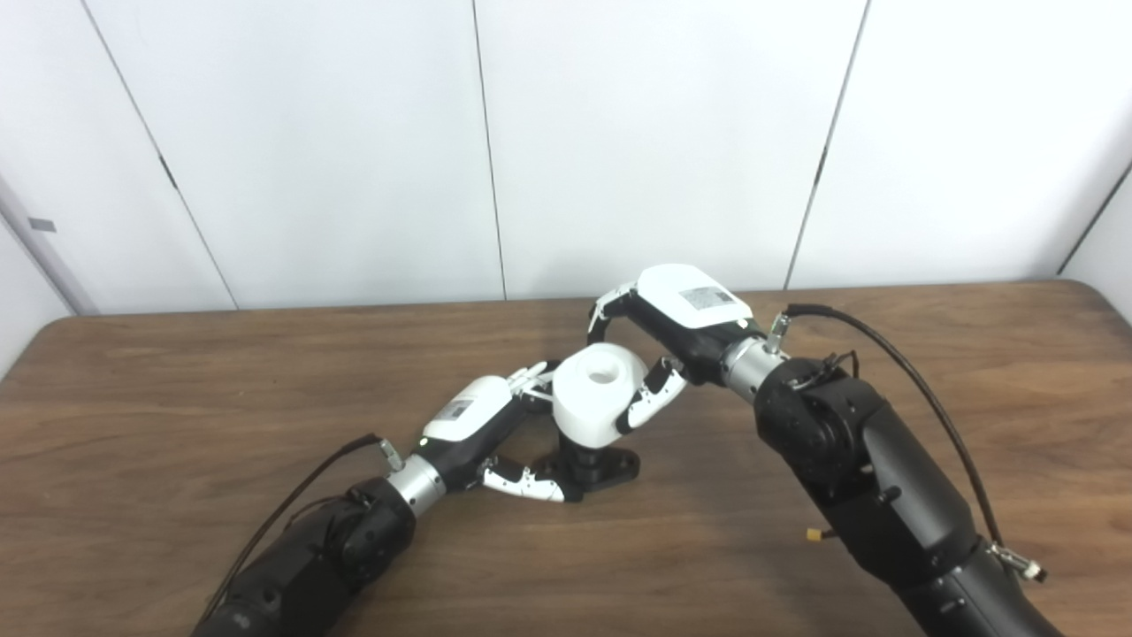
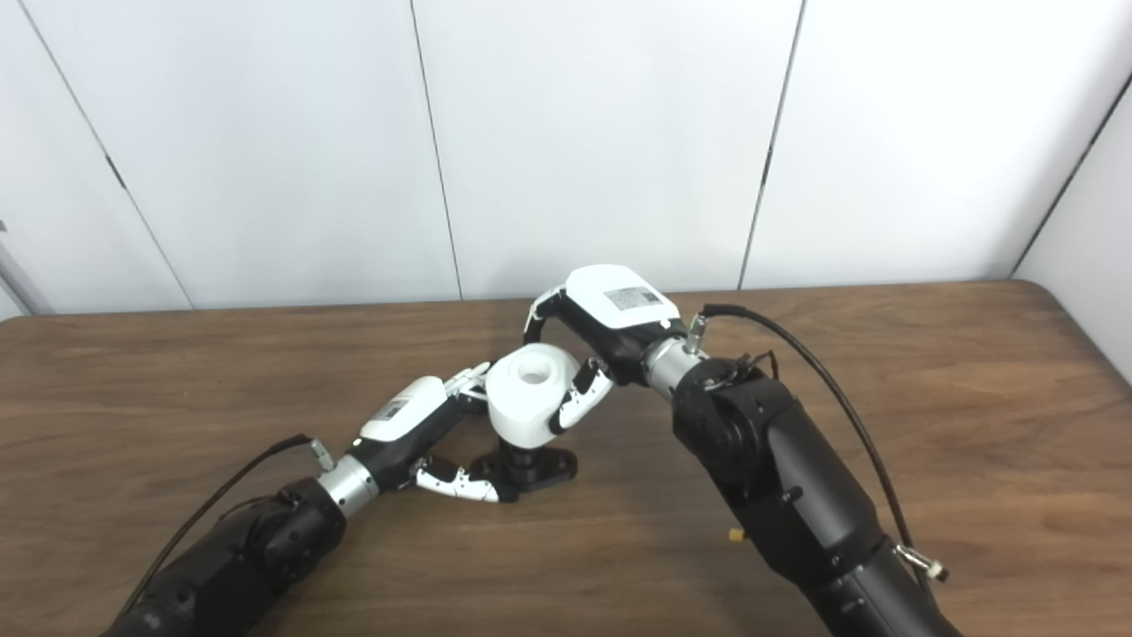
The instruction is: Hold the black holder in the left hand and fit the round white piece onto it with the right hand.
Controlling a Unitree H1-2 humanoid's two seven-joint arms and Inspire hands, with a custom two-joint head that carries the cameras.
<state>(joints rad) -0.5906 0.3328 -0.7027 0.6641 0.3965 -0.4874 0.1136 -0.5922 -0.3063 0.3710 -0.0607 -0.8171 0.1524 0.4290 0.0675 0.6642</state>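
Wooden table (image 1: 265,398), white piece (image 1: 597,394), black holder (image 1: 606,467)

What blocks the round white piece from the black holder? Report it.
Nothing visible does. The round white piece, held by the right hand, sits directly atop the black holder, which the left hand steadies on the table.

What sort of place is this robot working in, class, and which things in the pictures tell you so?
Probably a lab or test room, not a home. A bare wooden table stands against plain white wall panels, and the only items are the black holder and round white piece, held between the left hand and right hand.
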